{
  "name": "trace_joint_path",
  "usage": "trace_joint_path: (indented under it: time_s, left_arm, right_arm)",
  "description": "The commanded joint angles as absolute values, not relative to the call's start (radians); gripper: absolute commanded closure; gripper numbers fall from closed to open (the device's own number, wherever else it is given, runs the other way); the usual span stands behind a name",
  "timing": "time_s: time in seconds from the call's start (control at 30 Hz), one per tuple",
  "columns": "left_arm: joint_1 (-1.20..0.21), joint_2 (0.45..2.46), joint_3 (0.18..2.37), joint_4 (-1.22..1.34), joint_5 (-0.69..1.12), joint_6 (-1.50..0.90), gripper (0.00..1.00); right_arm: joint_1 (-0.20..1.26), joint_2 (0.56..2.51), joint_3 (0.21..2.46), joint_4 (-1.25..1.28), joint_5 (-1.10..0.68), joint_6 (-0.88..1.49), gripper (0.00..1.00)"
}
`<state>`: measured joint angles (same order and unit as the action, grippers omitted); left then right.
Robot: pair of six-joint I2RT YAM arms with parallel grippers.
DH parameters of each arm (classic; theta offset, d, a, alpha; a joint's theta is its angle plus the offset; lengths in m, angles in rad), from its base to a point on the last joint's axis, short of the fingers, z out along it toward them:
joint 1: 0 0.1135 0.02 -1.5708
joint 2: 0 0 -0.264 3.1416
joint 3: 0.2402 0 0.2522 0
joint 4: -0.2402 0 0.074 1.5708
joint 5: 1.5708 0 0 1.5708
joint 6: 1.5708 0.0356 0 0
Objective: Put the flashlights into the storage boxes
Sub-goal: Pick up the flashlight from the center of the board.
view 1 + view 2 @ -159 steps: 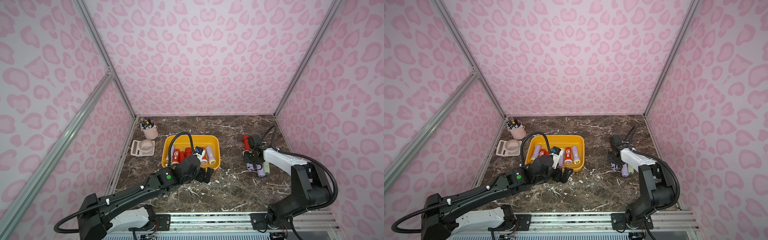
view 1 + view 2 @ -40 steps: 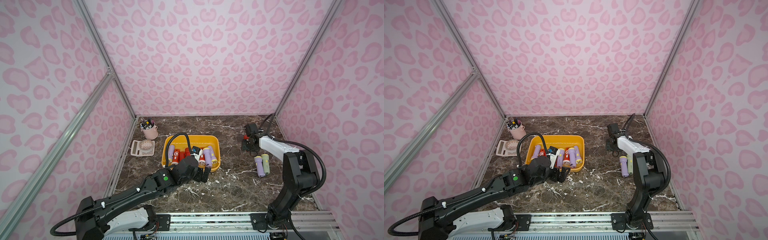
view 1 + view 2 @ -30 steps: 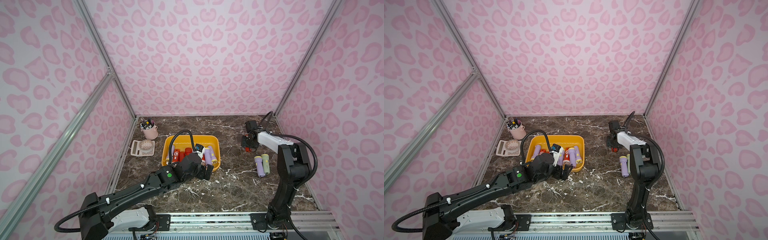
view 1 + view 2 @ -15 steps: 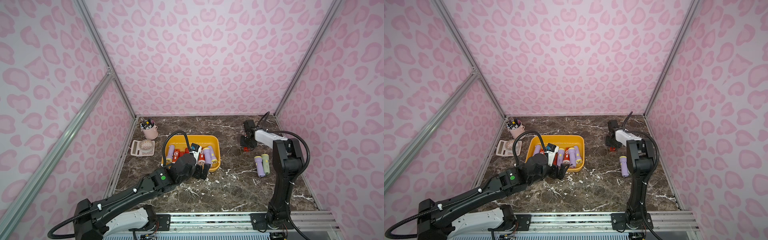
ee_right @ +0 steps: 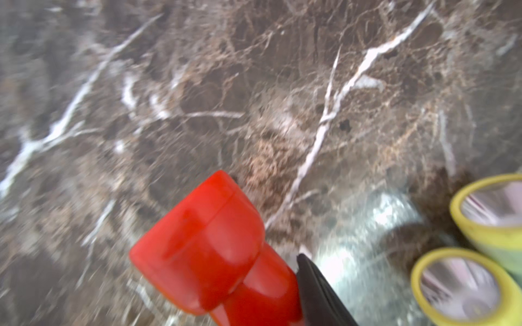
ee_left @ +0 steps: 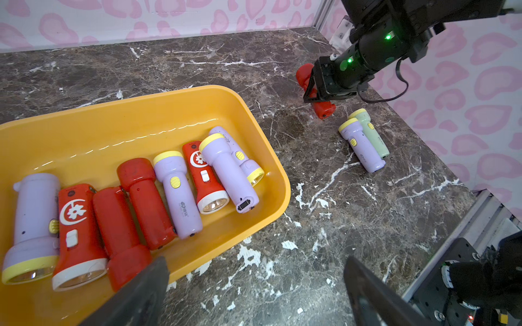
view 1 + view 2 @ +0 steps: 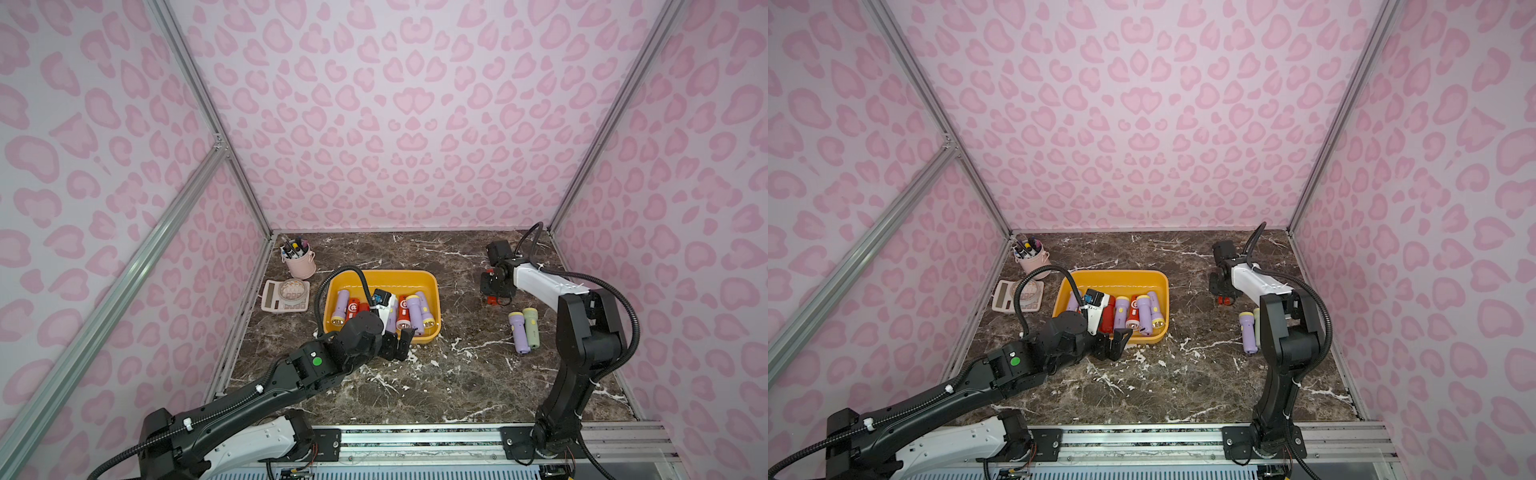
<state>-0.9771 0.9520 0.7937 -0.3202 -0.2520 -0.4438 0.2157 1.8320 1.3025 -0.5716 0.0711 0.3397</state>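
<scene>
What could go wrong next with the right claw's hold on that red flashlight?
1. The right claw pinches the red flashlight on smooth rounded plastic; it may slip or swing once lifted.
2. The lilac flashlight and pale green flashlight lie close by and could get knocked.
3. The left claw hangs open at the near rim of the yellow tray, so the arms might clash at the drop.

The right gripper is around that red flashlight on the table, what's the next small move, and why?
Probably lift it straight up a little. The right gripper looks shut on the red flashlight, which is sharp in the right wrist view while the table blurs, so it seems held. It is low by the table, apart from the tray.
</scene>
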Motion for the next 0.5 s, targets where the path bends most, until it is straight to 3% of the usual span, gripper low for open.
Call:
trace_joint_path:
  time_s: [0.0, 0.47]
  left_arm:
    - [-0.977, 0.904, 0.764, -0.328, -0.29, -0.461, 0.02]
    - [-0.977, 0.603, 0.626, -0.476, -0.365, -0.523, 0.02]
  right_arm:
    - [0.279, 1.781, 1.293, -0.604, 0.104, 0.36, 0.63]
    - [0.637, 1.678, 1.361, -0.674, 0.18, 0.479, 0.62]
